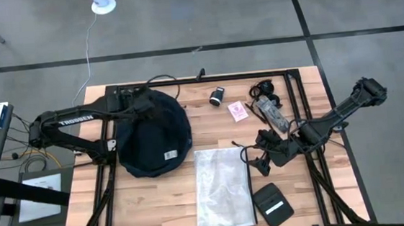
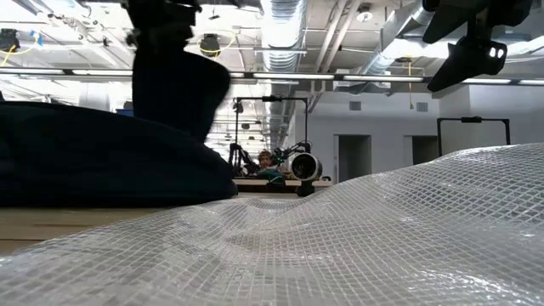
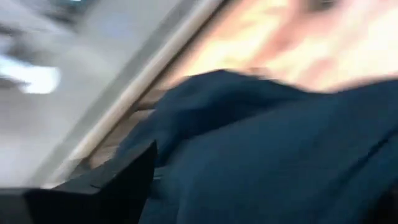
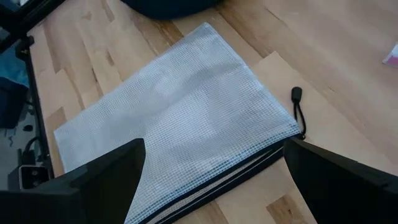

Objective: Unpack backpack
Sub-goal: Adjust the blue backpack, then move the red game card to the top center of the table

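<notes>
Left gripper [image 1: 142, 103]: up at the far rim of the backpack, buried in the navy fabric; whether its fingers are spread or closed, I cannot tell. One dark finger [image 3: 118, 180] shows in the left wrist view, right against blue cloth.
Backpack [image 1: 152, 135]: dark navy, rounded, slumped on the left half of the wooden table [image 1: 158, 203], small white label near its front edge. In the low view it fills the left side as a dark mound [image 2: 102, 161].
Mesh pouch [image 1: 222, 187]: clear gridded plastic with a black zipper edge, flat on the table just right of the backpack; the right wrist view looks straight down on it [image 4: 180, 118], zipper pull [image 4: 297, 94] lying off its corner.
Small black cylinder [image 1: 217, 96]: far side, centre.
Pink card packet [image 1: 237, 111]: just right of the cylinder.
Black flat pouch [image 1: 273, 205]: near edge, white label on top, beside the mesh pouch.
Right gripper [image 1: 263, 155]: hovering just right of the mesh pouch, fingers [image 4: 93, 180] spread wide, holding nothing.
</notes>
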